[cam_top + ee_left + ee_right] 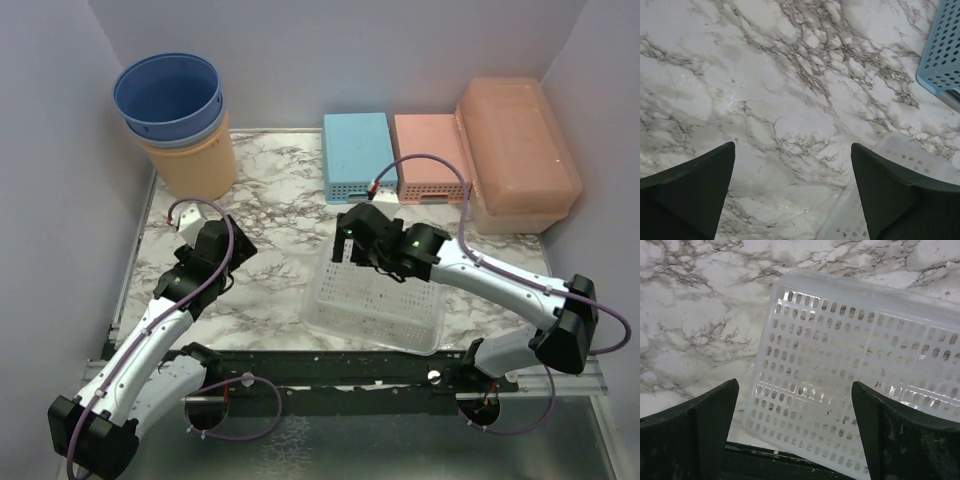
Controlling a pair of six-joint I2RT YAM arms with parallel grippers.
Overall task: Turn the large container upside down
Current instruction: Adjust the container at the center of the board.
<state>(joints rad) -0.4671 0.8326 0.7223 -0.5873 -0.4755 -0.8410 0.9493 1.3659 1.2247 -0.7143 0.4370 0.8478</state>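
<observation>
Left jaws apart over table (790, 75); right jaws apart above clear basket (840, 380); large container (520, 150) untouched.

Both arms reaching forward, wrists pitched downward, left gripper (792, 150) jaws spread wide, right gripper (795, 387) likewise, both empty.

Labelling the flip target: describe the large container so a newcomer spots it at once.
Look at the far right corner of the marble table. The large container sits there, a translucent peach-orange lidded box. Unlike the pink basket and blue basket to its left, it is bigger and unperforated.
</observation>
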